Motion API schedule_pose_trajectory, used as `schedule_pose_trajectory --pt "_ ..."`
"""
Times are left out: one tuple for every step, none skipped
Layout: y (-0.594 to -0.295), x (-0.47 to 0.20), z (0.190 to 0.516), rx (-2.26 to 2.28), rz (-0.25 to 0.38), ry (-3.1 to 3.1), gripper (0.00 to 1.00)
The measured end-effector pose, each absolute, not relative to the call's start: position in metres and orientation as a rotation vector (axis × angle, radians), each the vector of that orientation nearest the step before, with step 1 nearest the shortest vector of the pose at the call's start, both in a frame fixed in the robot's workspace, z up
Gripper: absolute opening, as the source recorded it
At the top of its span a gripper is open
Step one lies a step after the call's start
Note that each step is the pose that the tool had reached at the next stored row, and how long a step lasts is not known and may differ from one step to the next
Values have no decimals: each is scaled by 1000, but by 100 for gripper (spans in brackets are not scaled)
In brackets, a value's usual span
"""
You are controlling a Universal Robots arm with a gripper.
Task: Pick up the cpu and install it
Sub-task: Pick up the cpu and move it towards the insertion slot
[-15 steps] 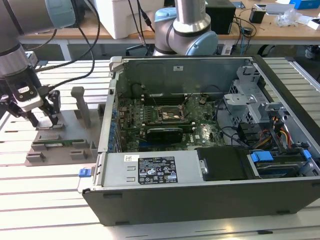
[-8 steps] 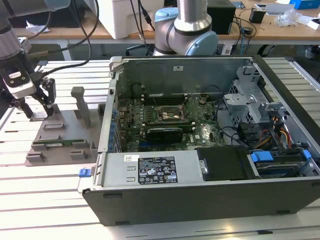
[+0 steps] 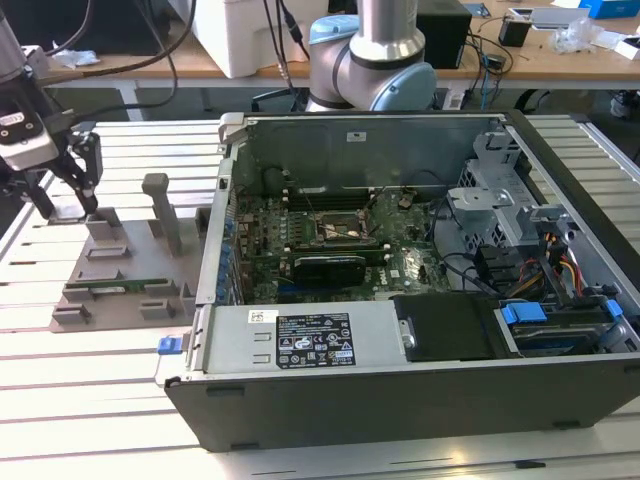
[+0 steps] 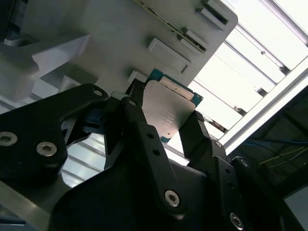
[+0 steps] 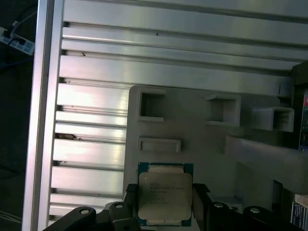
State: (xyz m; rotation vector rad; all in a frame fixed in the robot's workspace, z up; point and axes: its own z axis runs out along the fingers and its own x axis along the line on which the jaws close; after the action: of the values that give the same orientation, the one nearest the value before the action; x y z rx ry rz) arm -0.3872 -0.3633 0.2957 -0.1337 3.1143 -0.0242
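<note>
The cpu [image 5: 164, 195], a small flat square chip with a silvery top and a green rim, sits between my black fingers in both wrist views. My gripper [image 5: 165, 192] is shut on the cpu [image 4: 168, 106], one finger against each of two opposite edges. It is held just over the grey fixture plate [image 5: 192, 144]; I cannot tell whether it still touches the plate. In the exterior view my gripper [image 3: 68, 205] hangs over the far left corner of that plate [image 3: 105, 255]. The open motherboard socket [image 3: 335, 232] lies inside the computer case [image 3: 400, 380], to the exterior view's right.
The grey plate carries raised blocks, an upright post [image 3: 160, 210] and a thin green memory stick [image 3: 125, 289]. The case's left wall [image 3: 225, 210] stands between plate and motherboard. A drive cage [image 3: 500, 190] and cables fill the case's right side. The slatted aluminium table [image 3: 90, 400] lies underneath.
</note>
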Motion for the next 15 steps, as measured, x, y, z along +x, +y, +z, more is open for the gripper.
schedule_pose_trajectory --pt "-363 -387 299 -134 -24 3114 54" --pt "-363 -387 302 -134 -24 3114 54" --pt "-363 -387 304 -134 -24 3114 54" --pt "-363 -387 305 -134 -24 3114 54" --pt "-363 -387 307 -134 -24 3114 54" --pt "-363 -387 310 -134 -24 3114 54" --pt "-363 -387 311 -134 -24 3114 54" --pt "-363 -387 313 -134 -24 3114 54" --pt "-363 -387 315 -134 -24 3114 54" --pt "-363 -387 317 -134 -24 3114 54" --pt "-363 -387 319 -134 -24 3114 54" --pt "-363 -387 321 -134 -24 3114 54" --pt "-363 -387 324 -134 -24 3114 54" --pt "-363 -387 325 -134 -24 3114 54" --pt "-363 -387 330 -134 -24 3114 54"
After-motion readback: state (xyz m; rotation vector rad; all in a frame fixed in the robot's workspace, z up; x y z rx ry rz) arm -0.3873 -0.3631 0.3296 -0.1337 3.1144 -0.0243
